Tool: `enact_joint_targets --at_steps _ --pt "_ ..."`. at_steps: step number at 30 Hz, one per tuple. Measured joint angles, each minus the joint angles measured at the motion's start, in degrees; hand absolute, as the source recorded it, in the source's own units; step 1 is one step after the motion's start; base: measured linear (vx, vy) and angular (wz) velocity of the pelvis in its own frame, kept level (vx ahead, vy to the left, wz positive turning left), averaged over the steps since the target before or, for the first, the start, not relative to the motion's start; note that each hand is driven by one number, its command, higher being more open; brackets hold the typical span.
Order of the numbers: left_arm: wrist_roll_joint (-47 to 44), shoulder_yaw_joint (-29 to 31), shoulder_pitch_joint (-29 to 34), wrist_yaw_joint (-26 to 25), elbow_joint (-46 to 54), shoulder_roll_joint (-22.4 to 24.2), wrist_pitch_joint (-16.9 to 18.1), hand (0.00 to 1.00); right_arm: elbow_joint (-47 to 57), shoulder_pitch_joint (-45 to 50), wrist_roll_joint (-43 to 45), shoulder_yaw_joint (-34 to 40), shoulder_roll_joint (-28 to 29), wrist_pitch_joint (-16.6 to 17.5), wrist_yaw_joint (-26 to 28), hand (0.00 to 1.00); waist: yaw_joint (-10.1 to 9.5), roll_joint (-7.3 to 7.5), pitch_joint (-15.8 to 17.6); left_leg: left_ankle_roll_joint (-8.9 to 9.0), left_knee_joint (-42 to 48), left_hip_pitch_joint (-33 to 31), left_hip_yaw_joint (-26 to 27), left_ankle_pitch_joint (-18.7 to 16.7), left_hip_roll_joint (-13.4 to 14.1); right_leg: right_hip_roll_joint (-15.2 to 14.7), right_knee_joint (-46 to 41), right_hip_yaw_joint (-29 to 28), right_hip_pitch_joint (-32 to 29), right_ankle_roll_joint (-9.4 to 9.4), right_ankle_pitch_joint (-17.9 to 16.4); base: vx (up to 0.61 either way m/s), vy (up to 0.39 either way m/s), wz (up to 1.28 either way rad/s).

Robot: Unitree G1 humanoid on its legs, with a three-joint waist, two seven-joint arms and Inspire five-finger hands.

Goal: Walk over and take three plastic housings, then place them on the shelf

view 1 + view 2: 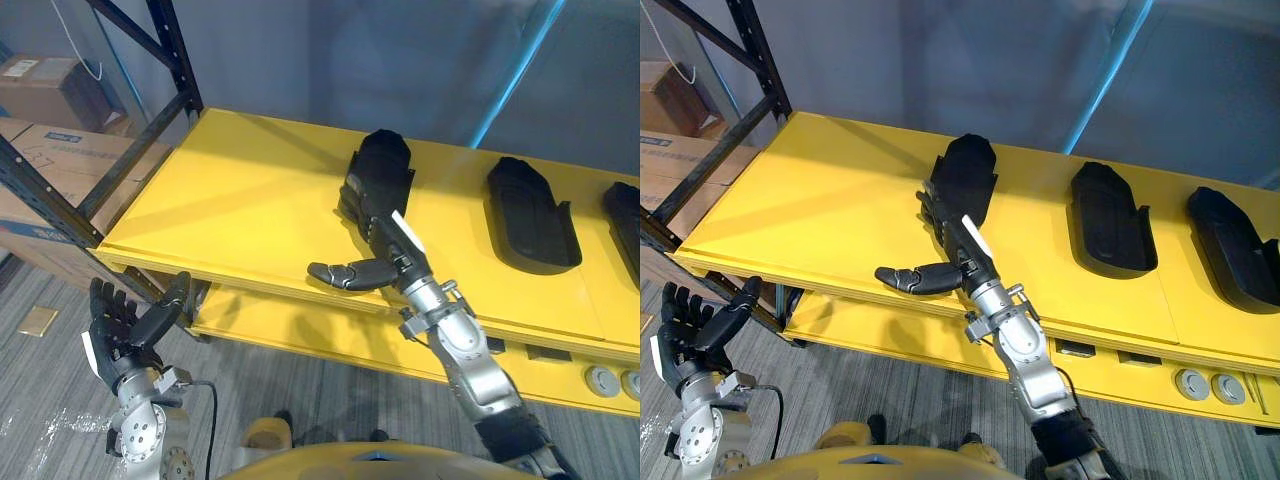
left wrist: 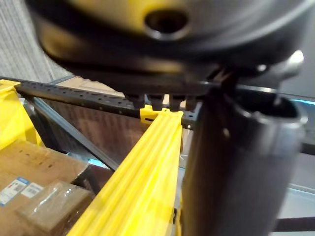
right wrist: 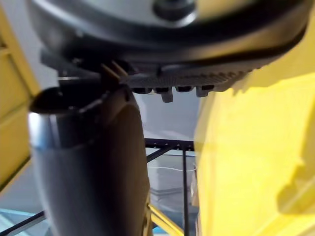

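At the lower left, the left hand (image 1: 125, 325) hung slack and empty. At centre, the right hand (image 1: 378, 240) lay unclenched, fingers straight against the first housing (image 1: 385, 160) on the yellow shelf (image 1: 230, 190). A second housing (image 1: 530, 215) and a third housing (image 1: 625, 215) sat further right. They looked light, stiff and slick, probably best pinched across the long side edges.

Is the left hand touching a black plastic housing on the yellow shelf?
No, the left hand hangs open below the yellow shelf.
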State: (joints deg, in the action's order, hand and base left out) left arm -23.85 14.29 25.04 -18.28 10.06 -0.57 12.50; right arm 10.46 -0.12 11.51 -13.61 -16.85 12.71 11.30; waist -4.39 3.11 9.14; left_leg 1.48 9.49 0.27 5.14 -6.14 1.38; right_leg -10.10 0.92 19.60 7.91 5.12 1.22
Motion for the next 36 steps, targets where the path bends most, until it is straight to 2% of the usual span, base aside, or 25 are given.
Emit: enact_joint_targets --at_steps 2,5,7,9,13,17,21,26,31,36 --pt "-0.01 0.23 0.03 -0.23 1.49 -0.05 0.0 1.0 7.2 0.44 -0.04 6.72 -1.55 -0.08 0.25 1.0 0.07 0.33 0.14 0.13 1.26 -0.13 0.6 -0.83 0.41 0.08 0.0 -0.92 0.1 0.03 0.02 0.01 0.03 -0.17" --pt "-0.05 0.89 0.14 -0.28 2.83 -0.15 0.0 1.0 11.97 -0.77 -3.13 15.07 -4.68 -0.09 -1.27 1.0 0.6 0.52 0.03 0.1 1.36 0.08 1.15 -1.14 0.48 0.08 0.0 -1.27 0.23 0.04 0.02 -0.01 0.021 -0.11" --pt "-0.22 1.67 0.01 -0.52 3.0 -0.35 0.0 1.0 12.39 -4.03 -4.51 17.93 -7.98 -0.42 -3.29 1.0 1.79 0.59 -0.02 0.11 1.33 0.28 1.57 -1.18 0.53 0.12 0.0 -1.66 0.21 0.1 0.06 -0.02 0.012 -0.12" --pt "-0.28 1.64 -0.52 -0.37 2.99 -0.51 0.0 1.0 12.35 -6.88 -4.81 18.61 -9.96 -2.66 -3.73 1.0 2.03 0.59 -0.04 0.13 1.33 0.39 1.91 -1.19 0.72 0.17 0.01 -1.87 0.19 0.17 0.11 -0.02 0.006 -0.09" --pt "-0.29 0.63 -1.27 -0.06 2.92 -0.73 0.0 1.0 7.69 -15.14 -8.77 13.52 -14.2 -8.46 -1.4 1.0 1.93 0.58 -0.19 0.34 1.19 0.44 1.82 -1.03 1.07 0.45 0.03 -1.76 0.2 0.19 0.12 -0.03 -0.009 0.01" --pt "-0.26 -1.54 -2.54 0.25 2.73 -1.86 -0.01 1.0 -6.23 -22.59 -13.17 5.07 -17.9 -13.58 3.88 1.0 0.49 0.99 -1.26 0.45 -0.02 0.46 0.72 0.2 0.84 0.45 0.08 -0.68 0.29 0.22 0.16 -0.01 -0.008 0.14" --pt "-0.22 -2.22 -2.98 0.37 1.01 -2.93 -0.05 1.0 -15.98 -26.12 -14.24 0.32 -21.14 -15.05 7.82 1.0 -0.6 0.86 -1.34 0.45 -0.9 0.77 -0.81 1.23 0.19 0.21 0.16 1.13 0.93 0.45 0.32 0.0 0.001 0.2" --pt "-0.22 -2.43 -2.89 0.2 -0.97 -2.96 -0.63 1.0 -19.6 -29.73 -17.91 -2.12 -23.44 -15.06 9.67 1.0 -1.47 0.83 -1.37 0.32 -1.16 1.01 -0.8 1.33 0.04 0.14 0.19 1.23 1.19 0.67 0.46 -0.03 0.012 0.02" --pt "-0.22 -2.7 -2.98 0.66 -0.98 -2.96 -1.41 1.0 -23.41 -32.4 -18.02 -2.73 -23.71 -16.01 11.64 1.0 -1.65 0.57 -1.63 0.42 -2.9 1.3 -1.4 2.43 -0.27 0.02 0.23 1.93 1.13 0.67 0.46 -0.04 0.005 0.07" --pt "-0.19 -2.69 -3.09 1.12 -0.97 -2.96 -1.52 1.0 -26.23 -32.39 -18.07 -4.6 -23.72 -18.43 18.86 1.0 -1.77 -0.07 -2.0 0.26 -3.17 1.5 -1.37 2.91 -0.25 0.05 0.27 1.92 1.11 0.69 0.49 0.0 0.0 0.0"
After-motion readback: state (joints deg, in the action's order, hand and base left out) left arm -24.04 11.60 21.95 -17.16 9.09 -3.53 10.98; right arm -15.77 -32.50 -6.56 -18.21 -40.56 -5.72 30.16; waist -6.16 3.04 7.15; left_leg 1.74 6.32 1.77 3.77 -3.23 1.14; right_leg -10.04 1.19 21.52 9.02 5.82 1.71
